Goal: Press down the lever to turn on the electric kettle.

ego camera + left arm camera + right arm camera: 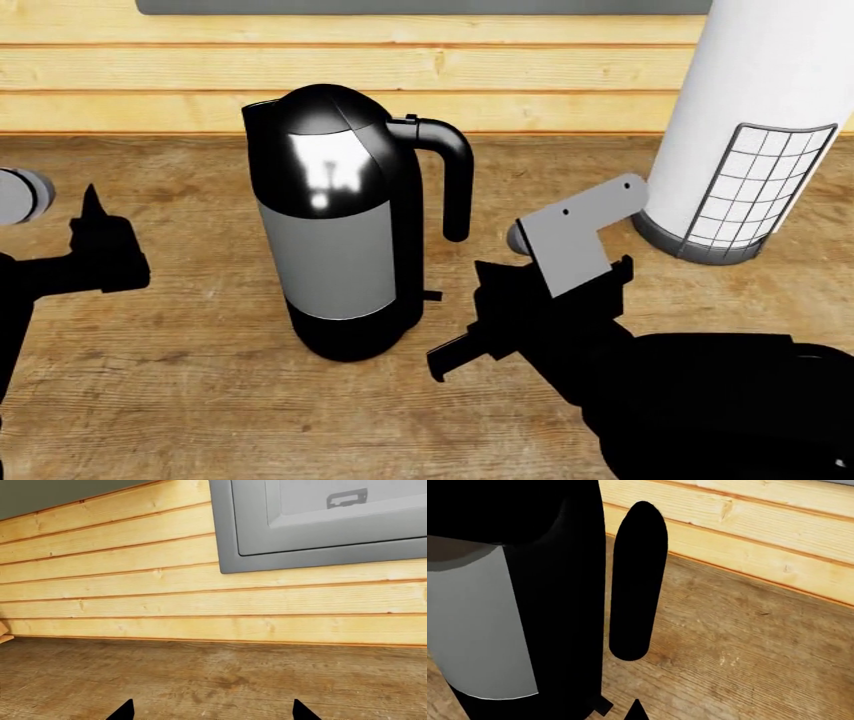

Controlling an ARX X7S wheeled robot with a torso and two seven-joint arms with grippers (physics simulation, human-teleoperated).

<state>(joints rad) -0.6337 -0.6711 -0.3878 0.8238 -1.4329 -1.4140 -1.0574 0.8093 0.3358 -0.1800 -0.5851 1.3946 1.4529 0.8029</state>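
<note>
The electric kettle stands upright on the wooden counter, tall and black with a grey middle band and a curved handle on its right side. The lever is a tiny black tab at the base below the handle. My right gripper is low, just right of the kettle's base. In the right wrist view the kettle fills the left, and the lever sits just beside my shut right gripper, apart from it. My left gripper is open and empty, far left of the kettle; its wrist view shows only counter and wall.
A white cylinder in a black wire-grid holder stands at the back right. A wooden plank wall runs behind the counter. A grey framed panel hangs on the wall.
</note>
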